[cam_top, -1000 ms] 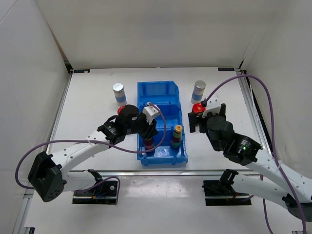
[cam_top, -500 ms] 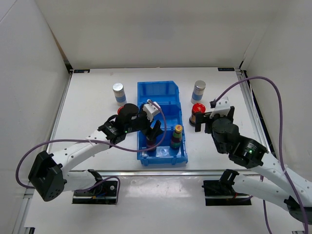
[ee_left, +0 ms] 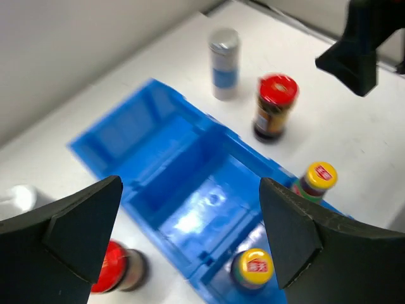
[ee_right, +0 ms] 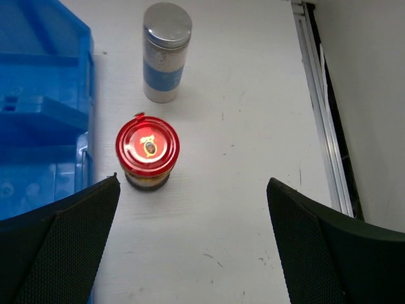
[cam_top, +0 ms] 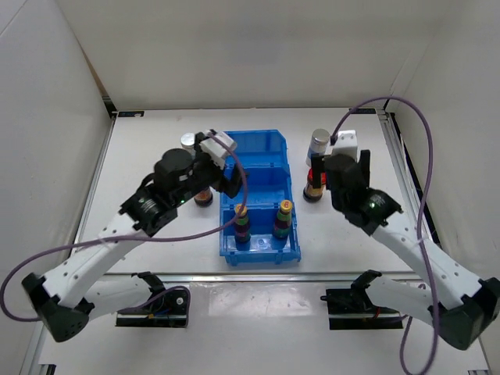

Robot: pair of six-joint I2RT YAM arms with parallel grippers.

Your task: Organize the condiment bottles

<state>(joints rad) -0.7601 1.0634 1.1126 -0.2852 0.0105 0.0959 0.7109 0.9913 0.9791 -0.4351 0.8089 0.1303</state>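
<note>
Two yellow-capped green-labelled bottles (cam_top: 242, 223) (cam_top: 283, 219) stand upright in the front compartment of the blue bin (cam_top: 258, 148). My left gripper (cam_top: 220, 181) (ee_left: 190, 202) hovers open above the bin's left side, holding nothing. In its wrist view, one yellow cap (ee_left: 252, 269) lies low between the fingers and the other (ee_left: 316, 179) by the right finger. A red-capped dark jar (cam_top: 203, 198) (ee_left: 114, 278) stands left of the bin. A second red-capped jar (ee_right: 147, 151) and a silver-lidded white-blue bottle (ee_right: 166, 50) stand right of it, beneath my open right gripper (cam_top: 326, 178) (ee_right: 193, 196).
Another white-blue bottle (cam_top: 188, 141) stands at the back left, partly behind my left wrist. The bin's two rear compartments (ee_left: 158, 145) hold nothing. A metal rail (ee_right: 323, 114) runs along the table's right edge. White walls close in the back and both sides.
My left gripper opened, left a yellow-capped bottle standing in the bin's front compartment, and rose back to the left. The right arm swung farther back over the red-capped jar.
</note>
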